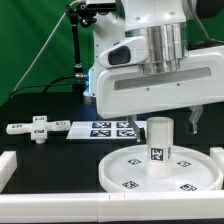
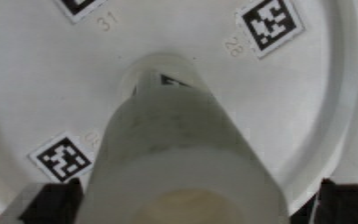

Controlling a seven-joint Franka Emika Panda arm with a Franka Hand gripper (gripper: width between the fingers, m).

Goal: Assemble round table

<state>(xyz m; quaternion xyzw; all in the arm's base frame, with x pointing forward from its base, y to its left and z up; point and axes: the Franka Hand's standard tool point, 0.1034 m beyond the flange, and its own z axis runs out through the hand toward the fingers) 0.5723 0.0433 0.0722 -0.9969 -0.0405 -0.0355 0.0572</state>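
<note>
1. gripper (image 2: 194, 203): my jaws stand one on each side of the upper end of the post (image 1: 159, 142). two dark fingers show in the exterior view, one just on the exterior view's left of the post, the other on its right and apart from it in that picture. in the wrist view the fingers are only dark blurs at the frame corners, so i cannot tell whether my pads press the post or stand clear of it.
2. post: upright on the disc (image 1: 124, 166), about at its middle. one tag faces the exterior camera. the wrist view looks down its length to the disc floor.
3. disc: flat on the black table (image 1: 60, 158), rim up, tags on its floor.
4. cross (image 1: 38, 128): flat on the table, well apart from the disc, just beside the marker board (image 1: 110, 128), on the exterior view's left of it.
5. rail (image 1: 60, 208): white, edges the table in front of the disc.
</note>
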